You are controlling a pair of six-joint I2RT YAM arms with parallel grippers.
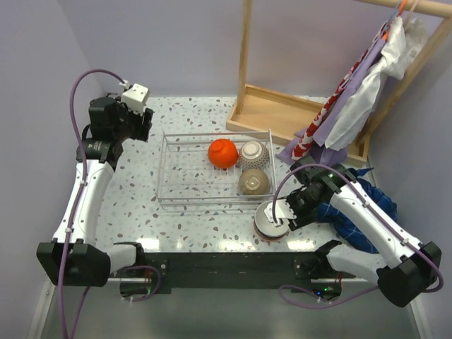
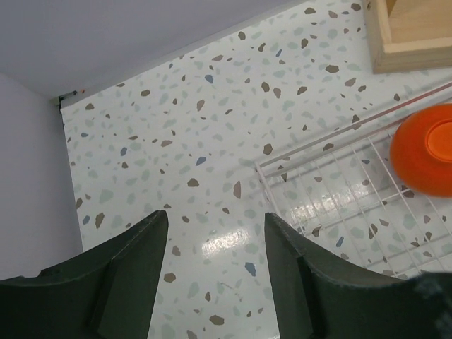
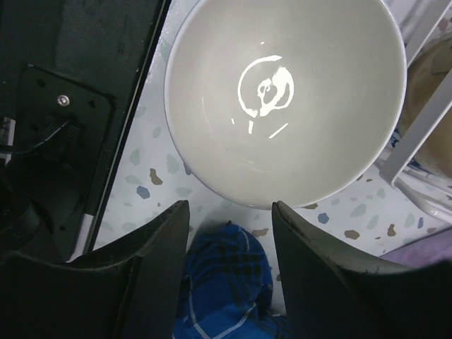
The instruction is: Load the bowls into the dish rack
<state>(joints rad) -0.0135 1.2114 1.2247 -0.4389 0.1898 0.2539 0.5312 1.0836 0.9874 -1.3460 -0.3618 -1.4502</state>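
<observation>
the wire dish rack (image 1: 164, 171) sat mid-table (image 1: 134, 194) with three bowls at its right end: an orange bowl (image 1: 222, 153), a beige speckled bowl (image 1: 253, 152) just beside it, and a tan-brown bowl (image 1: 253, 181) nearer. a white bowl (image 3: 282, 99) stood outside, by the rack's near right corner. the right gripper (image 3: 229, 226) hung at its rim, fingers apart and empty. the left gripper (image 2: 215, 240), also spread and empty, hovered by the rack's far left corner.

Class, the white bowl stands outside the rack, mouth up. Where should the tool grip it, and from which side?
Probably the rim of the white bowl, on the side nearest the open right tool, from above: one finger inside, one outside. Its mouth faces up, and the body looks too wide to span.
</observation>
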